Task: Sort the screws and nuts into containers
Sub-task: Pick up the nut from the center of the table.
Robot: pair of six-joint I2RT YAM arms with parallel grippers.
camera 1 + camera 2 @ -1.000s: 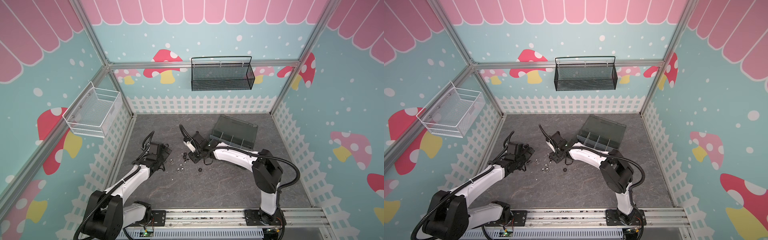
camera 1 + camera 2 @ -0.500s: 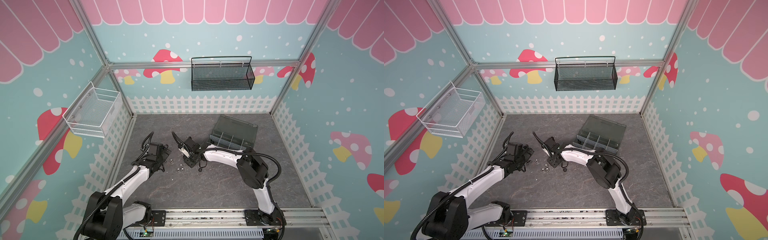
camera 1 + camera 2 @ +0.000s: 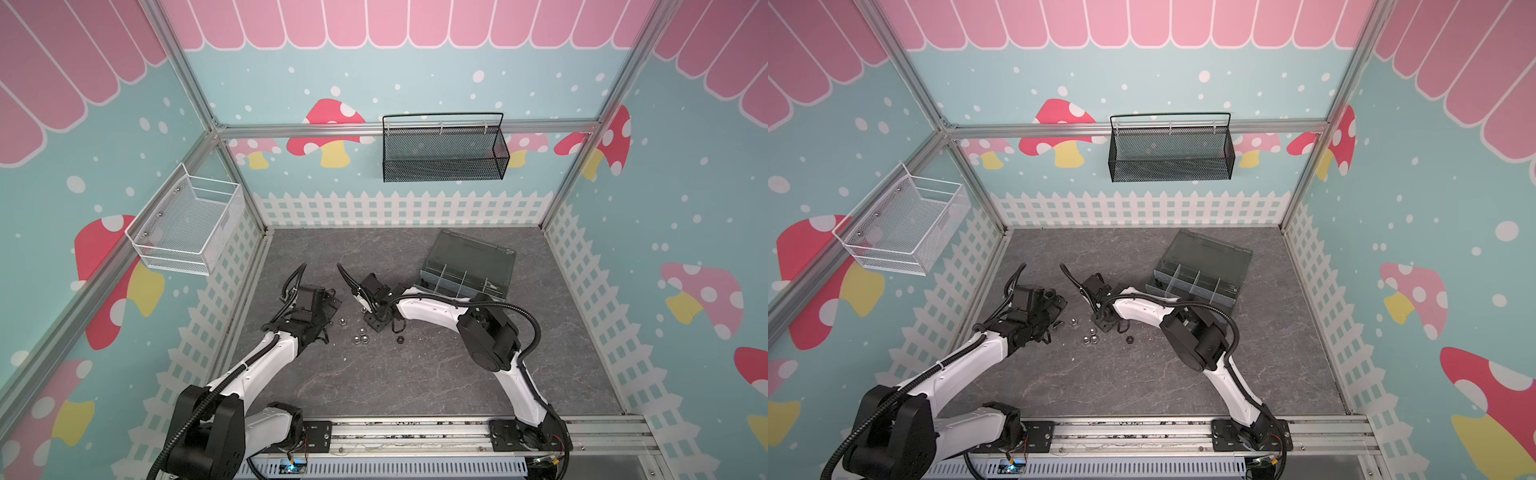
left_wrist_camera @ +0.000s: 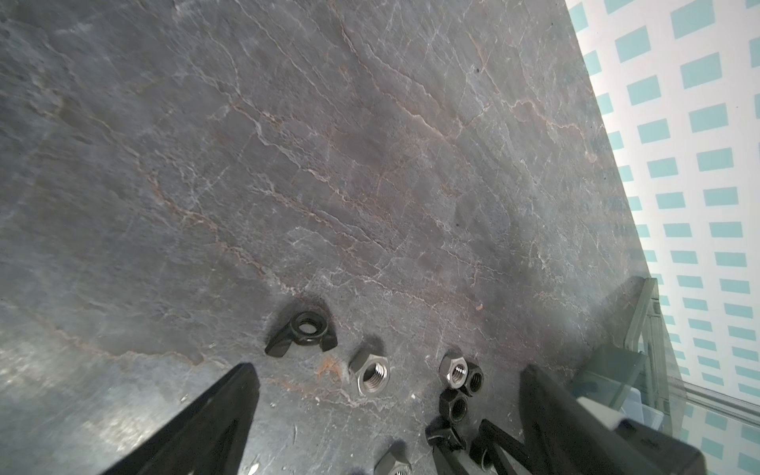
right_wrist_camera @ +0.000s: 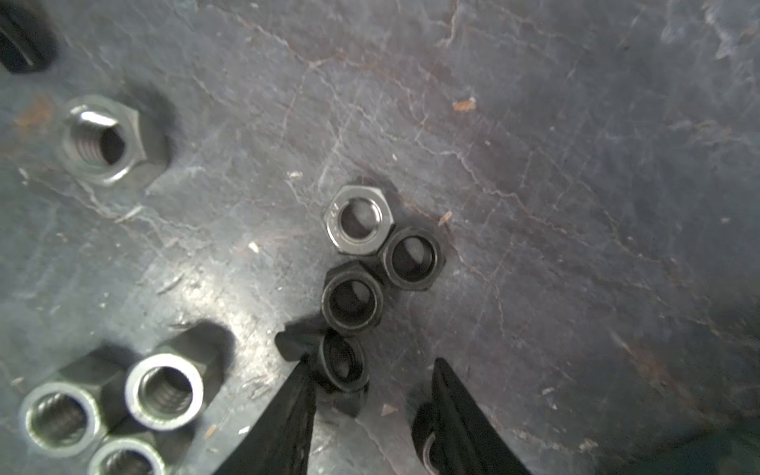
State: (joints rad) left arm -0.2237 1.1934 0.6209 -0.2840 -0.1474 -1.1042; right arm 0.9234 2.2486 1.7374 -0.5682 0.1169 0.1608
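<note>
Your right end effector: half-open, nothing clamped | black nut lies inside its gap, hard to one side, not centred | left end effector: wide, empty

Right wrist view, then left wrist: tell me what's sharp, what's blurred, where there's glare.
Right wrist view: the small silver nut is sharpest, the big nuts at the edge are soft, glare streaks the table. Left wrist view: the wing nut is crisp, the wall is washed out.
</note>
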